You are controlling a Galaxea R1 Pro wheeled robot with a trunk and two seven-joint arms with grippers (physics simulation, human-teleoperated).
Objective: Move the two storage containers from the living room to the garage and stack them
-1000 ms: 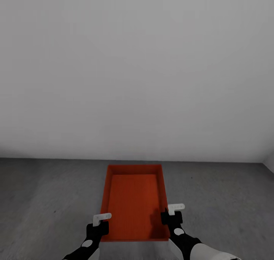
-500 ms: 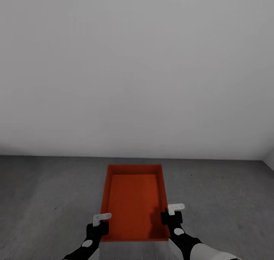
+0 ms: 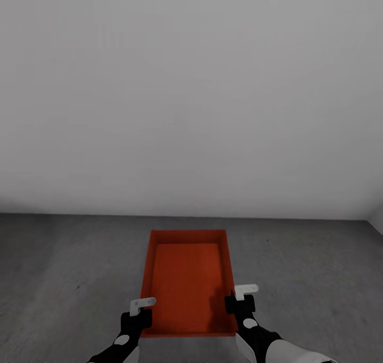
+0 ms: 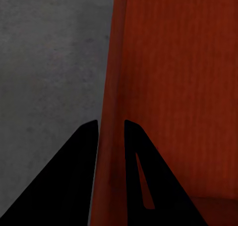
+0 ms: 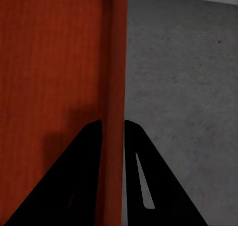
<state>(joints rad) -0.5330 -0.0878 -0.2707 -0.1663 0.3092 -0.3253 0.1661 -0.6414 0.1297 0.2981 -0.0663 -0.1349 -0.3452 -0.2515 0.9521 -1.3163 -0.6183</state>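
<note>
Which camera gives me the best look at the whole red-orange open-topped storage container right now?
The head view: it shows the red-orange open-topped storage container complete, rim and ribbed bottom, held above the grey floor. The left wrist view and right wrist view each show one side wall between two fingers.

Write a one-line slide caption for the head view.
Both hands, left hand and right hand, grip the side walls of a red-orange storage container above the grey concrete floor, facing a white wall.
</note>
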